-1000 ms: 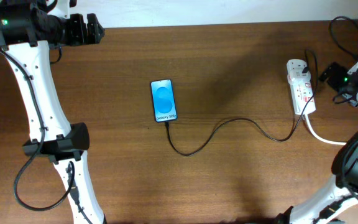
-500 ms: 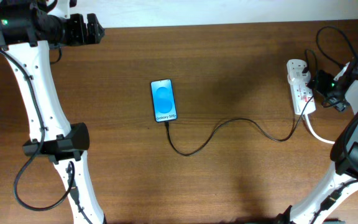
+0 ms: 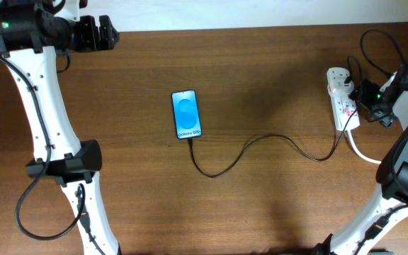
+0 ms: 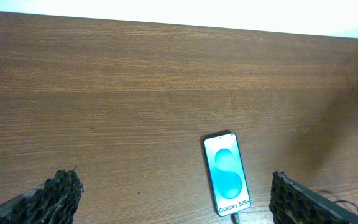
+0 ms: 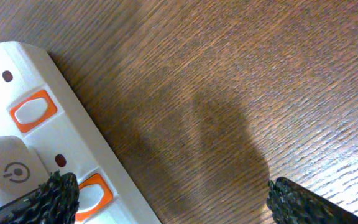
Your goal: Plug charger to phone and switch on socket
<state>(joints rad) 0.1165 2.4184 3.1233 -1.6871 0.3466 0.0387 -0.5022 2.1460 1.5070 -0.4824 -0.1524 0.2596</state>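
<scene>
Lying screen-up near the middle of the desk (image 3: 261, 71), the phone (image 3: 185, 115) shows a lit blue display. The charger (image 3: 261, 137) runs in loose curves from the phone's near short edge to the socket (image 3: 343, 99), which lies close to the right edge, toward the far right corner. Whether the plug tip is fully seated cannot be told. The right gripper (image 5: 173, 190) has its fingers apart, one fingertip (image 5: 55, 198) over the socket beside an orange switch (image 5: 95, 191). The left gripper (image 3: 107, 33) hangs at the far left corner, fingers apart, holding nothing.
</scene>
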